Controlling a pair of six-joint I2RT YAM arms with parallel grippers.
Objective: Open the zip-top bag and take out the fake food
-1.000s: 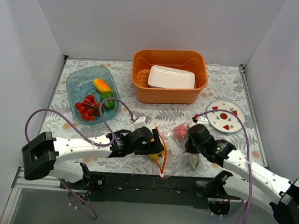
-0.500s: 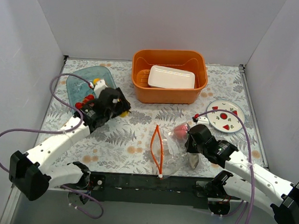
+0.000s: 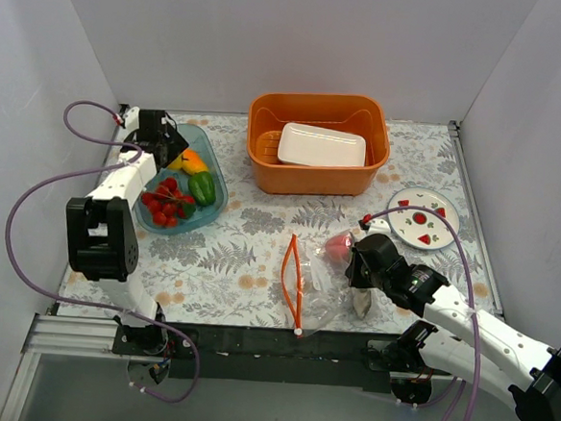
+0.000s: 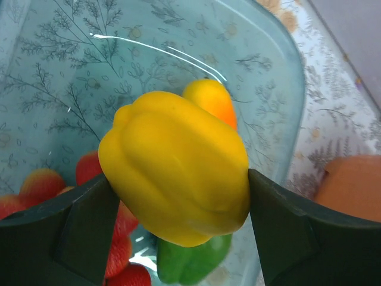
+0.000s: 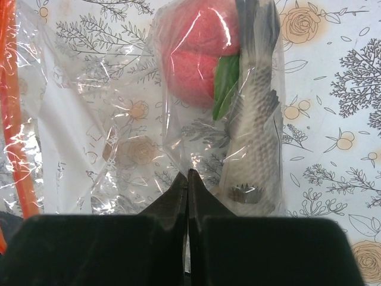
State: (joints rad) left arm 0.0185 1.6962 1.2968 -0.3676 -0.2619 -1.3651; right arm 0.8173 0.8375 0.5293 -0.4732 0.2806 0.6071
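The zip-top bag lies at the front centre with its orange-red zip strip gaping. My right gripper is shut on a fold of its clear plastic, the fingertips pinching the film. Inside the bag sit a pinkish-red piece with a green leaf and a grey scaly toy. At the back left my left gripper is shut on a yellow pepper, held above the teal tray. Below it lie an orange-yellow mango, a green pepper and red cherry tomatoes.
An orange basket with a white container inside stands at the back centre. A white plate with red triangles sits at the right. The teal tray's rim lies left of the basket. White walls enclose the table.
My left arm has swung from the bag at the front to the teal tray at the back left, carrying the yellow pepper. The right gripper has kept its hold on the bag.
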